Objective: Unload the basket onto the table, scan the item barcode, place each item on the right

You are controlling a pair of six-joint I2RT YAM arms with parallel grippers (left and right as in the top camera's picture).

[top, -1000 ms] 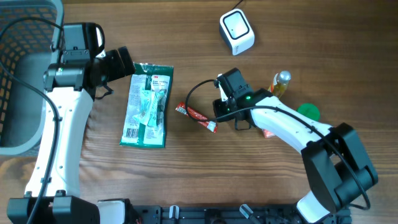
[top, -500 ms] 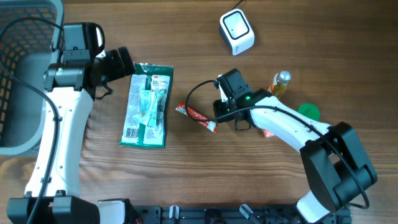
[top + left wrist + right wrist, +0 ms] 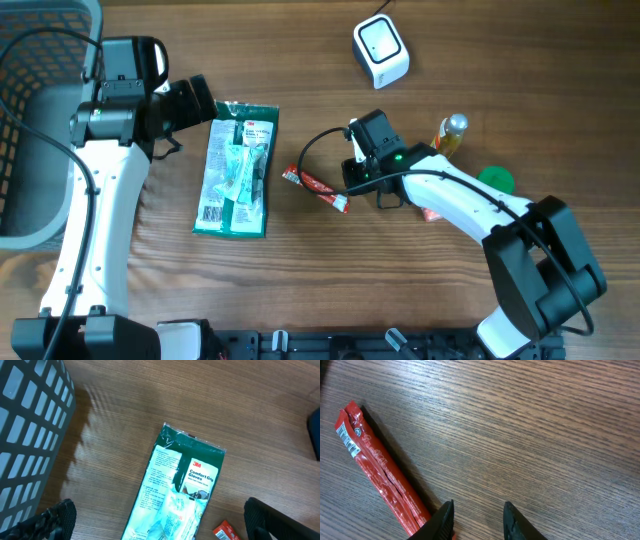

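A thin red stick packet (image 3: 315, 187) lies on the wooden table right of centre, with a small barcode near its upper end (image 3: 348, 441). My right gripper (image 3: 352, 185) hovers low at the packet's lower end (image 3: 375, 475). Its jaws are narrowly open with only bare wood between them, and the left fingertip (image 3: 445, 519) sits against the packet's edge. A green glove package (image 3: 237, 170) lies flat on the left. My left gripper (image 3: 203, 104) stands wide open above its top end (image 3: 175, 495), holding nothing. The white scanner (image 3: 381, 52) stands at the back.
A grey basket (image 3: 40, 120) fills the far left, and its wall (image 3: 30, 435) is close to the left gripper. A small bottle (image 3: 450, 135) and a green lid (image 3: 495, 180) sit behind the right arm. A black cable loops near the red packet.
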